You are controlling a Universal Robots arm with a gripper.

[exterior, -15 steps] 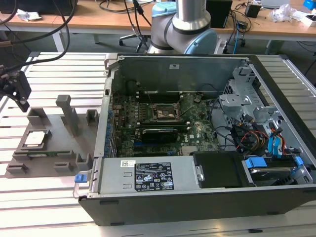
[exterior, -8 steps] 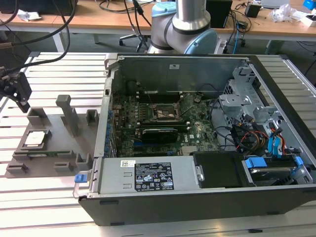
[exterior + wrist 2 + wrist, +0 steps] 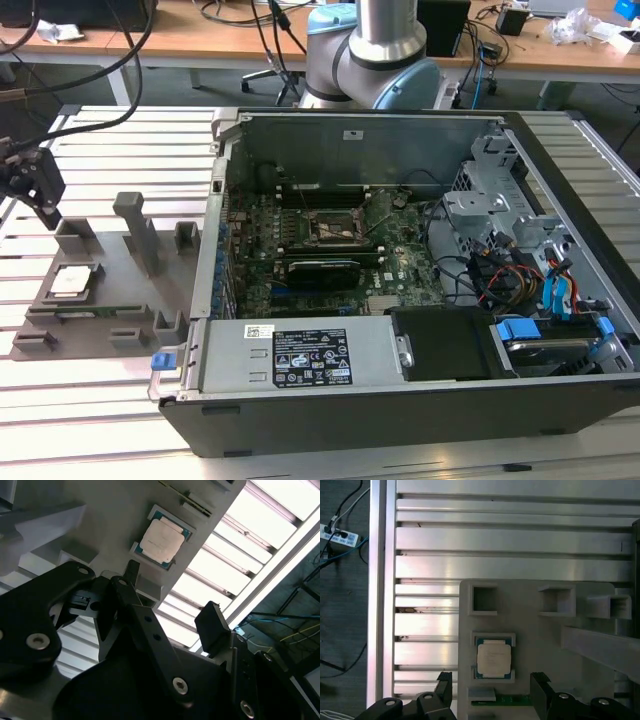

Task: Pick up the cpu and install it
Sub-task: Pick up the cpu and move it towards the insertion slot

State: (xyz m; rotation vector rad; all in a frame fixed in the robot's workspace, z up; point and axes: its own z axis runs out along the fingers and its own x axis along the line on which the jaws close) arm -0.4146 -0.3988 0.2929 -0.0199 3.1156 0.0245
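Slatted metal table (image 3: 100, 400), cpu (image 3: 493, 660) in grey tray (image 3: 100, 255), gripper (image 3: 492, 689) wide and empty nearby, open computer (image 3: 400, 405), wooden bench (image 3: 200, 42) behind.

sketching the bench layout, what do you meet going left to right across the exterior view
tool → cpu → tall gray post → dark socket frame → silver drive cage

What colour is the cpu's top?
The cpu has a silvery-white top, clearest in the first wrist view.
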